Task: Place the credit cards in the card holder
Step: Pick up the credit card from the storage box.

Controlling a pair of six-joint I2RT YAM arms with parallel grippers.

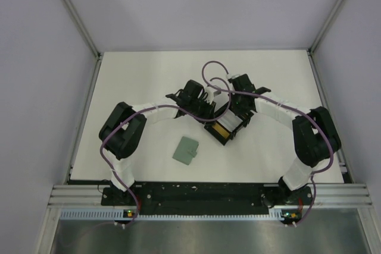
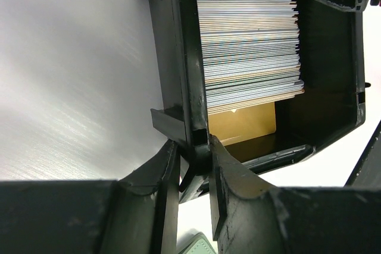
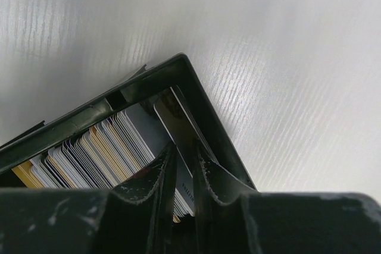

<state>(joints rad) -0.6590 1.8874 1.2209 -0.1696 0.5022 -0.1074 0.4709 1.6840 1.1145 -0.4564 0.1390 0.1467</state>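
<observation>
The black box [image 1: 227, 127] holds a packed stack of credit cards [image 2: 250, 40], with a yellow-orange one [image 2: 241, 124] at its end. My left gripper [image 2: 193, 147] is shut on the box's side wall [image 2: 178, 57]; in the top view it [image 1: 208, 116] sits at the box's left edge. My right gripper [image 3: 183, 156] reaches into the box's corner and is closing on one grey card [image 3: 171, 118] standing apart from the stack [image 3: 89, 153]; in the top view it [image 1: 239, 116] is over the box. The sage-green card holder [image 1: 186, 150] lies closed on the table, in front of the box; its corner [image 2: 200, 247] shows under my left fingers.
The white table [image 1: 280, 81] is bounded by metal rails [image 1: 83, 111] at left and right and by grey walls. Purple cables [image 1: 209, 72] loop above both wrists. The arm bases stand on the black bar [image 1: 196, 193] at the near edge.
</observation>
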